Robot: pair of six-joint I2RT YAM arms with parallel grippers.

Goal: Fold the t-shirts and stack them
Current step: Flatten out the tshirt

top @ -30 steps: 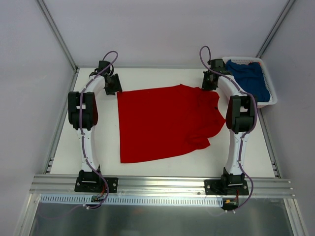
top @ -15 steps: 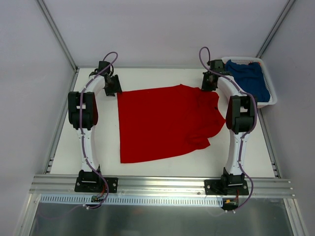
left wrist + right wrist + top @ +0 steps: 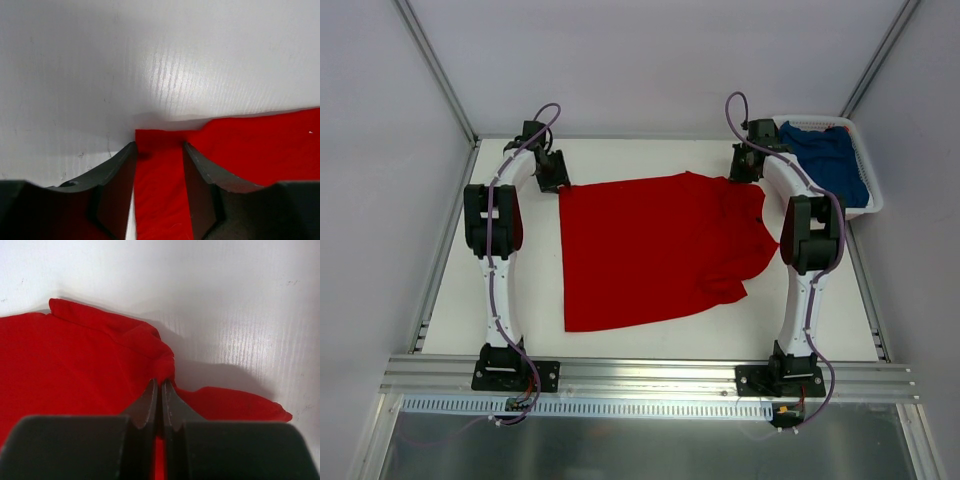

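In the left wrist view the red t-shirt [image 3: 260, 145] is running off the right and bottom edges, and the left gripper's [image 3: 159, 147] finger bases are being cut off below. In the right wrist view the pinched fold is vanishing between the right gripper's [image 3: 160, 385] closed fingers. From above, both grippers' fingertips are showing too small to read, the right arm [image 3: 808, 235] is overlapping the shirt's right edge, and the basket [image 3: 865, 213] wall is concealing part of the blue t-shirt [image 3: 825, 160].

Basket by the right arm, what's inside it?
A crumpled blue shirt lies in the basket and fills most of it. The cloth covers the bottom, so whether anything lies under it cannot be seen.
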